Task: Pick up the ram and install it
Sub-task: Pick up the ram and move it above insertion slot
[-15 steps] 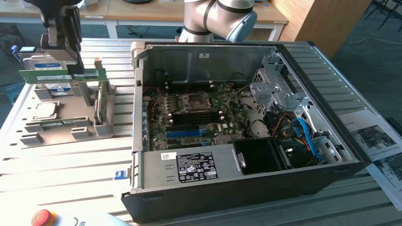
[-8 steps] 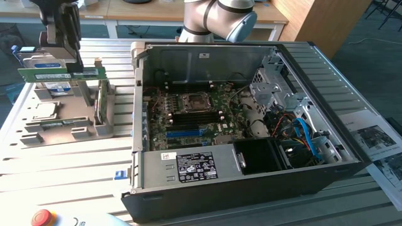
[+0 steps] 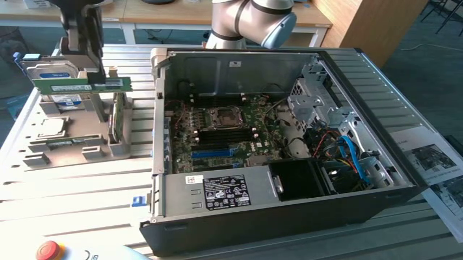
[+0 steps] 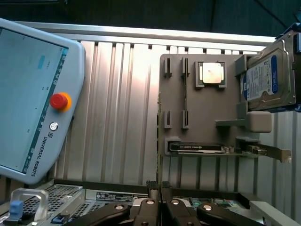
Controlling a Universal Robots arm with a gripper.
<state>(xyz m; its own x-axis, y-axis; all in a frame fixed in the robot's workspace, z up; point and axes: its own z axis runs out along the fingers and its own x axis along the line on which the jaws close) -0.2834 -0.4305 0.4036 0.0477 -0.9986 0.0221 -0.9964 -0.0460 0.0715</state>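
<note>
The ram [image 3: 65, 86], a slim green stick, is hanging level in the clenched pincer [image 3: 94, 82], clear of the grey parts holder [image 3: 72, 158] on the bench [image 3: 72, 192], seemingly ready to be carried to the open computer case [image 3: 239, 219].

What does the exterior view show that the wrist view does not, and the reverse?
Exterior view: the broad face of the ram held in the gripper, and the whole open case with its motherboard and power supply. Wrist view: the teach pendant's screen. Both: the gripper, the gray fixture, the hard drive, the processor chip on the fixture and the pendant's red button.
</note>
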